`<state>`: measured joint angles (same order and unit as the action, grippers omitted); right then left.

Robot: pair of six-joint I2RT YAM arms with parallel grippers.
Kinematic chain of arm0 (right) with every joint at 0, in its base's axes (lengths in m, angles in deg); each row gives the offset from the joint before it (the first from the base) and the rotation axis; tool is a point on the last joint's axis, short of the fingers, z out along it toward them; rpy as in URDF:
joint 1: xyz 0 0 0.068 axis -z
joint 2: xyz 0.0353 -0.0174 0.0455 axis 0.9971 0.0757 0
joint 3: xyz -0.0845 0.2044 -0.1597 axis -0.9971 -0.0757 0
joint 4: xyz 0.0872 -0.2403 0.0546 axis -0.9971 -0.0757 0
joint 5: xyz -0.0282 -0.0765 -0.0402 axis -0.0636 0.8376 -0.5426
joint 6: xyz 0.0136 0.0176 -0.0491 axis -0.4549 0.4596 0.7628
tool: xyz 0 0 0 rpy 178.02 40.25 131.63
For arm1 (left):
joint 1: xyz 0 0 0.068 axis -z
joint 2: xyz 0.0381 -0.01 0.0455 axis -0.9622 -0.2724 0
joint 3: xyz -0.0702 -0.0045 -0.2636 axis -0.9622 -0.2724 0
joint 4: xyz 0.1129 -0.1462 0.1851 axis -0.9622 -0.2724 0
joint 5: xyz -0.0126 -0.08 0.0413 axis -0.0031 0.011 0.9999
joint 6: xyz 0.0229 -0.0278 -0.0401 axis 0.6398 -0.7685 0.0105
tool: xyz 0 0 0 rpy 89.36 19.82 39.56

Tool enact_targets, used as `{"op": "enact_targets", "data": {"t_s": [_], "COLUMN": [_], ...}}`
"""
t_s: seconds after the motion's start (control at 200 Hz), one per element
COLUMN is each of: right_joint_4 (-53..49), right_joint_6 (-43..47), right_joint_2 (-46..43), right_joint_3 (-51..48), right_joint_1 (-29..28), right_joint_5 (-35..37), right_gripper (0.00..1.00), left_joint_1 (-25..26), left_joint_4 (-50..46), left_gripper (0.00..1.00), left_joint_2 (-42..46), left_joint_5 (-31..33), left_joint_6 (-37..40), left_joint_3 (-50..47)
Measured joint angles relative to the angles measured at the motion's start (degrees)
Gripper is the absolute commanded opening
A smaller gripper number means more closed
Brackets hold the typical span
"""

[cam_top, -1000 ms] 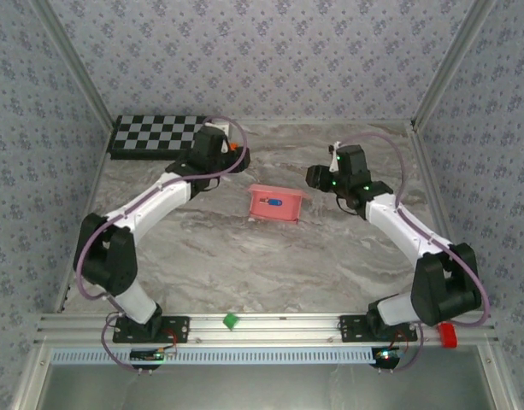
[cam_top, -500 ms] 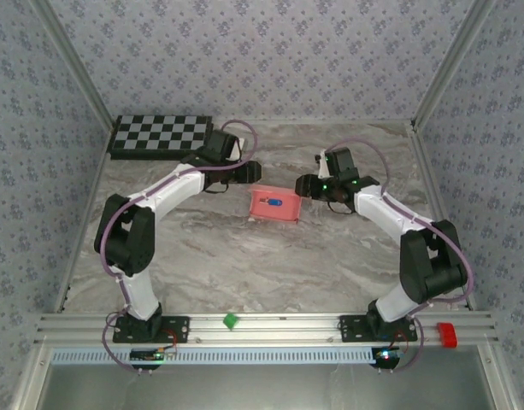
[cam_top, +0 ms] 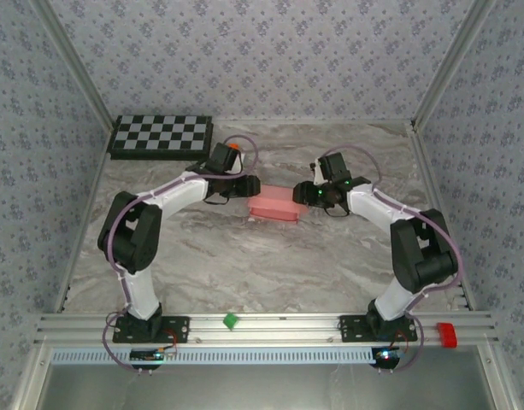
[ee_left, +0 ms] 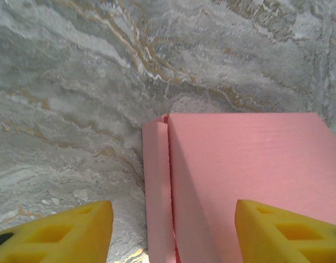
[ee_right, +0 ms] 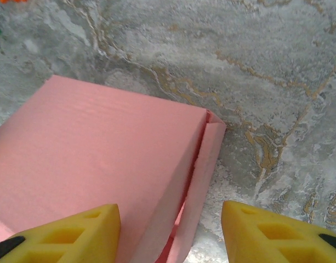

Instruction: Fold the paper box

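The paper box (cam_top: 274,204) is a small shallow pink box lying mid-table with its lid down over the top. My left gripper (cam_top: 250,190) is at its left end and my right gripper (cam_top: 303,195) at its right end. In the left wrist view the box (ee_left: 250,170) shows a loose side flap (ee_left: 155,186), which lies between the yellow fingers (ee_left: 63,230) of the open left gripper (ee_left: 173,233) without touching them. In the right wrist view the box (ee_right: 102,159) has its end flap (ee_right: 207,164) standing slightly ajar, and the open right gripper (ee_right: 170,233) straddles that edge.
A checkerboard (cam_top: 161,135) lies at the back left. A small green block (cam_top: 231,321) sits on the front rail and a red piece (cam_top: 447,334) at the rail's right end. Marbled tabletop surrounds the box on all sides.
Both grippers have moved inward to the box's two ends. The box, earlier open with a blue item showing inside, now has its lid down. The left jaws have narrowed a little.
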<state>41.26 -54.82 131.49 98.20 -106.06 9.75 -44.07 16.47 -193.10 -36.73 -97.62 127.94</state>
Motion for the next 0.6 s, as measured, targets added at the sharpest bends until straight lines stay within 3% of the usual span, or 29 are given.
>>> {"op": "enact_targets", "data": {"t_s": [0.6], "right_joint_4": [1.5], "right_joint_6": [0.3], "right_joint_2": [8.5], "right_joint_3": [2.4], "right_joint_1": [-0.4], "right_joint_5": [-3.1], "right_gripper": [0.37], "left_joint_1": [2.1], "left_joint_4": [5.7], "left_gripper": [0.43], "left_joint_2": [-1.6], "left_joint_5": [-1.6], "left_joint_6": [-5.4], "left_joint_3": [-5.9]}}
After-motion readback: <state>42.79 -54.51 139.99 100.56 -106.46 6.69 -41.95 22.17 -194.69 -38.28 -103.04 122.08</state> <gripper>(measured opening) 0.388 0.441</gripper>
